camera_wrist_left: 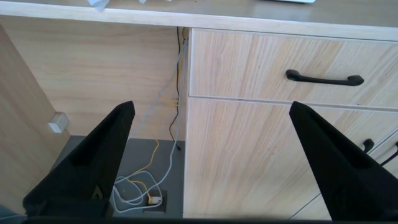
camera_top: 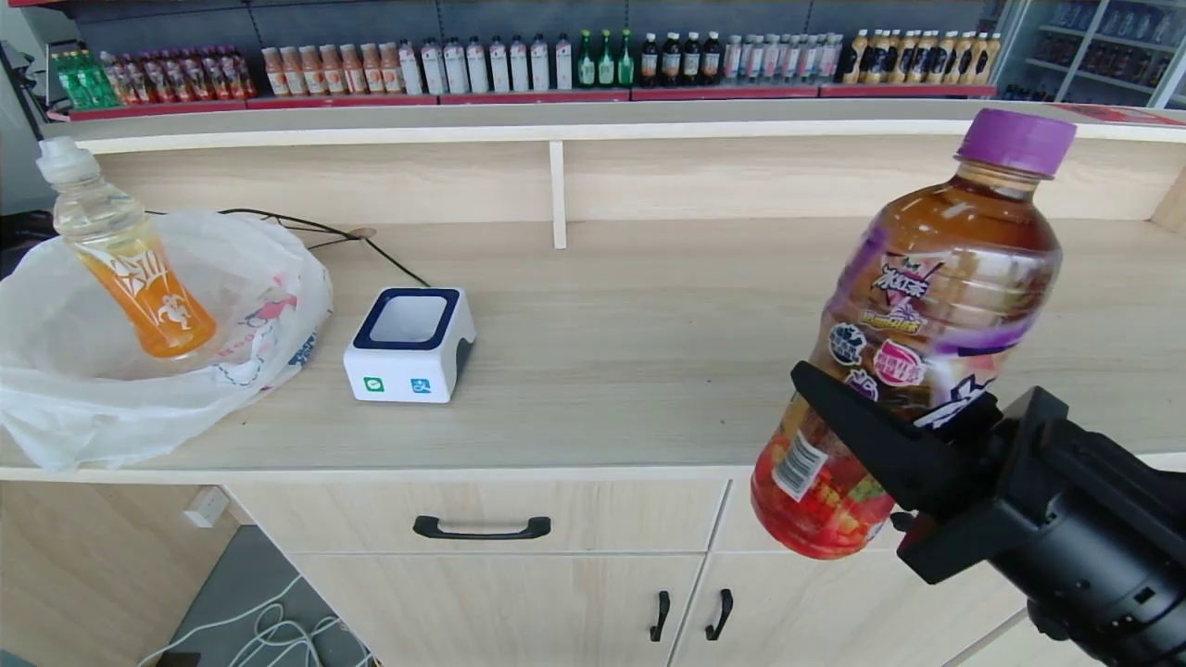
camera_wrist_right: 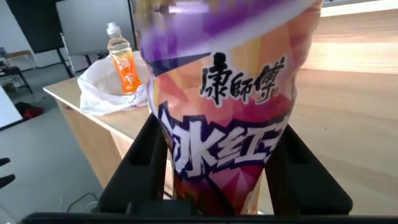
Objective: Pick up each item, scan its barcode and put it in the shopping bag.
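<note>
Shopping bag [camera_top: 56,408] cut at head view's edge, tea bottle [camera_wrist_right: 230,124] cropped close-up

Purple-capped clear plastic bottle of amber tea [camera_top: 913,343] held aloft, tilted; orange-labelled pale drink bottle [camera_top: 125,255] leaning inside white plastic shopping bag [camera_top: 56,408]; white square scanner [camera_top: 410,345] just beside bag.

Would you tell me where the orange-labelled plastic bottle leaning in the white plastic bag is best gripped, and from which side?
Probably the clear upper body below its white cap, from above: the orange-labelled plastic bottle leans with its base sunk in the white plastic bag, whose folds ring it.
</note>
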You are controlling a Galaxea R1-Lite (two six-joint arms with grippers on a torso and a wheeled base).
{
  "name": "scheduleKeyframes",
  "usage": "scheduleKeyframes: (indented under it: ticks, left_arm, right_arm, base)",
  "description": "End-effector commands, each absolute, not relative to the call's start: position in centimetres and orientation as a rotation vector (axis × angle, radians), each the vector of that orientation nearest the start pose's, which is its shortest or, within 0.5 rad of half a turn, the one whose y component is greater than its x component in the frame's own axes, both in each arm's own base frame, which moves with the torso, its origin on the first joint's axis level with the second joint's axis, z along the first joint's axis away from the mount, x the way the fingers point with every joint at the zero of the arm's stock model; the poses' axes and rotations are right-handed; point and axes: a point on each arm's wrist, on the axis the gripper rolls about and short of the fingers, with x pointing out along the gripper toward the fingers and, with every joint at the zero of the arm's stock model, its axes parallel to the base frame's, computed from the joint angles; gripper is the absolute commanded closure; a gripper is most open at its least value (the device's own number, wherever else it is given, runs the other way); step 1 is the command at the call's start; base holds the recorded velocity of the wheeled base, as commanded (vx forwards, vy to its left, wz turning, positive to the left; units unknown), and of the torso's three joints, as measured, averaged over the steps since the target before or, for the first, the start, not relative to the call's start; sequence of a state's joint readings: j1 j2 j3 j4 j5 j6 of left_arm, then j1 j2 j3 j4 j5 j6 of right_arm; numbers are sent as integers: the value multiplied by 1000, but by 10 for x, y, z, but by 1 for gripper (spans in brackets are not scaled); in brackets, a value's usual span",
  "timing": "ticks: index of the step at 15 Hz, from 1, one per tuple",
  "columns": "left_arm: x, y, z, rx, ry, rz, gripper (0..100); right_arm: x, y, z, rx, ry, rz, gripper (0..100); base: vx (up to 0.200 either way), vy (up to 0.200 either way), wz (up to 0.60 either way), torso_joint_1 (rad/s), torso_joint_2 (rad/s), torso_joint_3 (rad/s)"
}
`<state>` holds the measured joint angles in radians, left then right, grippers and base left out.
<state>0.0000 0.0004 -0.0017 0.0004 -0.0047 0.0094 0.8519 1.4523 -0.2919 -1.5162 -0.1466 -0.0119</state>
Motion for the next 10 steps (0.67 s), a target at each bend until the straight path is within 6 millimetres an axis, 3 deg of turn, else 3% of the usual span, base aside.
scheduleKeyframes:
  ticks: [1, 5, 10]
  left_arm:
    - [-23, 0, 76, 9, 0, -5, 0]
    - [-23, 0, 76, 9, 0, -5, 0]
    - [-23, 0, 76, 11, -2, -5, 0]
  right_arm:
    - [138, 149, 200, 130, -317, 643, 100]
    - [155, 160, 219, 160, -371, 502, 100]
    - [179, 160, 219, 149, -381, 433, 100]
  base:
    - [0, 0, 0, 0, 0, 0]
    - [0, 0, 0, 0, 0, 0]
    - [0, 0, 0, 0, 0, 0]
